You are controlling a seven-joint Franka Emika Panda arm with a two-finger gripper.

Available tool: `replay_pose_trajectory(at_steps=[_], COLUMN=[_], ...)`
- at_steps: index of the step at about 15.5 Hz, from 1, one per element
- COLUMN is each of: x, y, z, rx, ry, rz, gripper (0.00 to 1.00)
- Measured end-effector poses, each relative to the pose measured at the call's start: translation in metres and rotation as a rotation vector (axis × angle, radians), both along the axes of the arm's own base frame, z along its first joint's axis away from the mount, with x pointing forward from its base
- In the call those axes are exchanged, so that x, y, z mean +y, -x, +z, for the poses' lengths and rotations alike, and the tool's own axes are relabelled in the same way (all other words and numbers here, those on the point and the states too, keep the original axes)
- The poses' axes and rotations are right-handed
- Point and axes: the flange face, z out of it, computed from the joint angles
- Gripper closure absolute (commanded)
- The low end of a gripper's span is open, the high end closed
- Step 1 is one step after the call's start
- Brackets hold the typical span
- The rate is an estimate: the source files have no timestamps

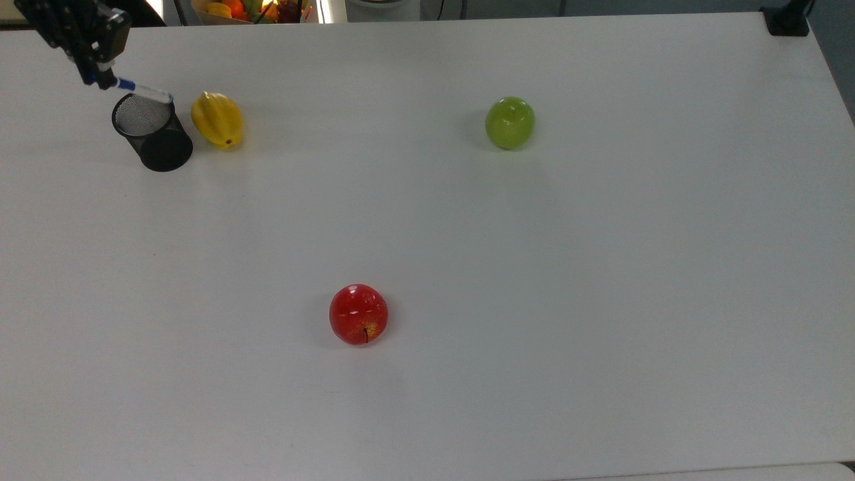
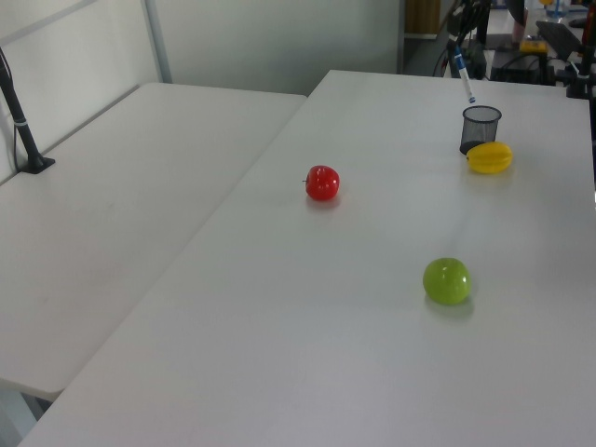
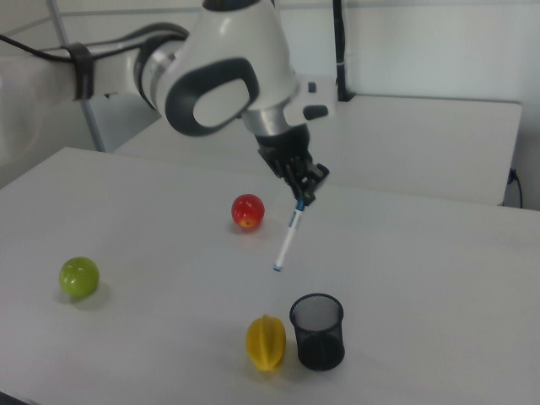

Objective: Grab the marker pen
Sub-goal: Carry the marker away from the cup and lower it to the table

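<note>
The marker pen [image 3: 288,238] is a slim white barrel with a blue cap, hanging tilted in the air with its cap end up. My gripper [image 3: 305,192] is shut on that cap end. The pen's lower tip floats clear above the black mesh cup [image 3: 317,331]. In the top view my gripper [image 1: 100,75] sits at the far left corner, the marker pen [image 1: 143,89] slanting over the rim of the mesh cup [image 1: 152,132]. In the left view the marker pen [image 2: 463,80] hangs above the mesh cup [image 2: 480,128].
A yellow starfruit [image 1: 216,119] lies right beside the cup. A green apple [image 1: 509,122] and a red apple [image 1: 359,314] rest apart on the white table [image 1: 601,267]. A fruit basket [image 1: 250,10] stands past the far edge in the top view.
</note>
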Motion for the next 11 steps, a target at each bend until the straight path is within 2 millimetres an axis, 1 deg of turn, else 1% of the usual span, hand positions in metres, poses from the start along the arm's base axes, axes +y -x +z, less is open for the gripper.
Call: replay_pose_trajectory(at_steps=[1,2,4,8,11], x=[0.011,0.023,0.055,0.121,0.156], y=[0.003,0.005,0.006,-0.005,-0.006], z=[0.01,0.016,0.02,0.01,-0.003], rx=[0.024,0.045,0.091,0.168,0.242], ry=[-0.021,-0.04,-0.079,-0.119,-0.137], rz=[0.023,0.047,0.094,0.165,0.224], gripper=[0.99,0.99,0.99,0.99,0.99])
